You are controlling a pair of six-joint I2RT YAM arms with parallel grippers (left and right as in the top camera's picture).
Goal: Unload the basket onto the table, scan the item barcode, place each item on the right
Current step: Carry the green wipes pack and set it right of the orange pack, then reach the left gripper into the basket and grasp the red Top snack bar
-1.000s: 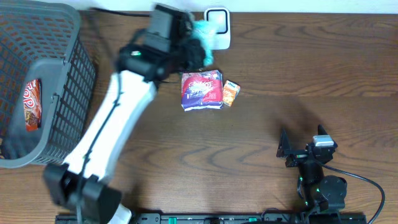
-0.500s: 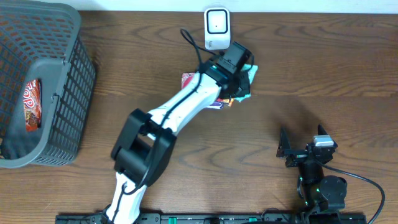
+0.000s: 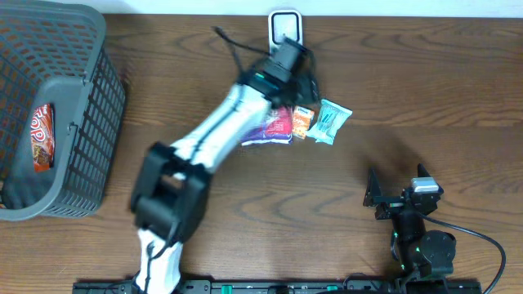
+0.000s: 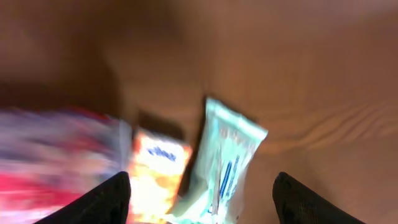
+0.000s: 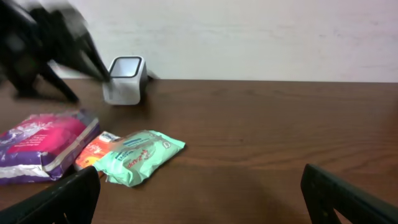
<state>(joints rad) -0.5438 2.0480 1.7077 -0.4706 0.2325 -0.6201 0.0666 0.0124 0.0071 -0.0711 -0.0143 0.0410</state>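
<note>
The left gripper (image 3: 297, 82) hangs over the far middle of the table (image 3: 458, 98) in the overhead view, just in front of the scanner (image 3: 283, 26) at the far edge. Its dark fingers blur into the wrist, so from here I cannot tell how they stand. The left arm (image 3: 221, 135) covers the left part of the purple packet (image 3: 278, 126). The orange packet (image 3: 303, 121) lies against that packet's right side. The mint packet (image 3: 332, 121) lies flat and tilted just right of the orange one, clear of the gripper. A basket (image 3: 90, 90) fills the far left corner, cut off by the frame, with a red packet (image 3: 41, 137) in plain view on its floor. The right gripper (image 3: 398, 196) sits by the near edge on the right, jaws spread and empty.

The left wrist view is smeared by motion. Its two fingers (image 4: 112, 199) stand wide apart, holding nothing. The mint packet lies on the table below the gap, its print too blurred to read. The orange packet touches its left side, and the purple packet is only a pink-and-white streak at the left.

In the right wrist view the fingers (image 5: 68, 199) are spread at the bottom corners, cut off by the frame. The mint packet lies left of centre, overlapping the orange packet. The scanner stands behind them, and the left arm is a dark blur beside it.
</note>
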